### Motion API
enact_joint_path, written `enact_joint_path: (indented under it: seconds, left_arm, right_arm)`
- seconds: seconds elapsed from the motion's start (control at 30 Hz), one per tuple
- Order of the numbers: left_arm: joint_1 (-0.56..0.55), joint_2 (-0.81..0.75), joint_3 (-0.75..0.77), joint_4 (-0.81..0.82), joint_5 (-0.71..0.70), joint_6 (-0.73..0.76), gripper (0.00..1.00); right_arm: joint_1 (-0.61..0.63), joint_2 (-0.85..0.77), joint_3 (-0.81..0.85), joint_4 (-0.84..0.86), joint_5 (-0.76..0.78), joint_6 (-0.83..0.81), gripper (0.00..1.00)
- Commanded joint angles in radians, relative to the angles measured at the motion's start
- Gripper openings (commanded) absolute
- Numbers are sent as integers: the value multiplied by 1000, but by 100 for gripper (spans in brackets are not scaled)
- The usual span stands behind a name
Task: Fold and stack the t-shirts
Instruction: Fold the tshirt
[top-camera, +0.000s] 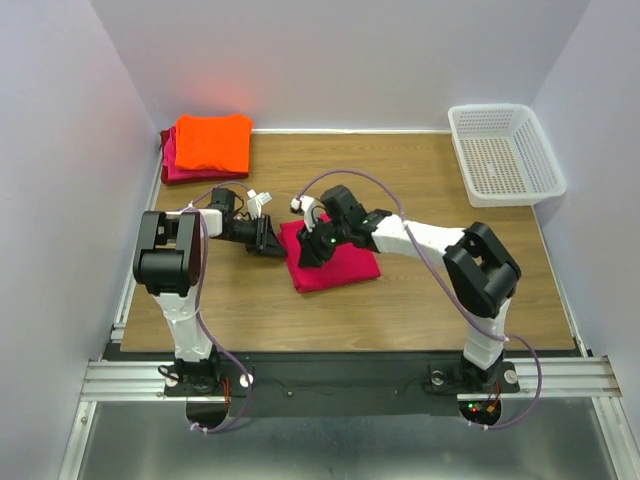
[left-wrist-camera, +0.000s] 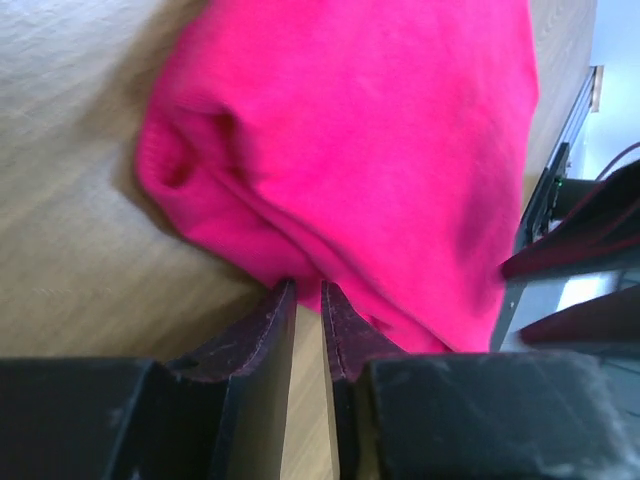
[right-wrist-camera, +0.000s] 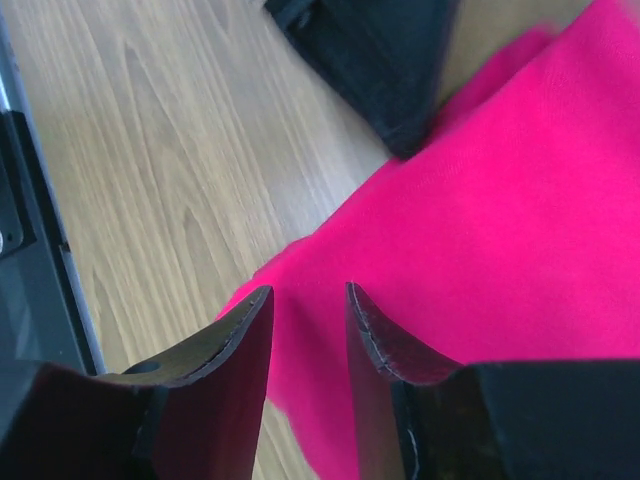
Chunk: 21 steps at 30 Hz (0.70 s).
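Note:
The magenta-pink t-shirt (top-camera: 345, 265) lies folded on the wooden table at the middle. My left gripper (top-camera: 272, 238) is at its left edge. In the left wrist view the fingers (left-wrist-camera: 308, 290) are nearly closed, pinching the bunched edge of the shirt (left-wrist-camera: 380, 150). My right gripper (top-camera: 308, 250) hovers over the shirt's left part, jaws open, with nothing between them; pink cloth (right-wrist-camera: 520, 220) lies below the gripper (right-wrist-camera: 308, 295). The bright orange t-shirt (top-camera: 212, 140) lies folded on top of the darker red one (top-camera: 170, 168) at the back left.
A white mesh basket (top-camera: 505, 150) stands at the back right, with nothing in it. The left gripper's black finger (right-wrist-camera: 380, 60) shows in the right wrist view, close to the right gripper. Grey walls enclose the table on three sides.

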Motion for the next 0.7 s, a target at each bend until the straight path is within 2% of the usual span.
enact_joint_path:
  seconds: [0.0, 0.17, 0.3, 0.47, 0.6, 0.67]
  left_arm:
    - [16, 83, 64, 42, 7, -37, 27]
    - [29, 160, 146, 42, -5, -54, 26]
    - [29, 225, 239, 22, -5, -62, 25]
    - [39, 292, 436, -21, -22, -58, 25]
    - [104, 262, 554, -29, 9, -59, 27]
    - [119, 210, 562, -52, 30, -16, 29]
  right_arm:
    - [14, 69, -43, 112, 2, 81, 40]
    - [19, 104, -131, 238, -9, 151, 40]
    - [19, 135, -100, 261, 18, 143, 42]
    - [17, 143, -22, 258, 132, 97, 60]
    - [11, 53, 47, 229, 150, 82, 64]
    - [-9, 0, 101, 140, 117, 103, 64]
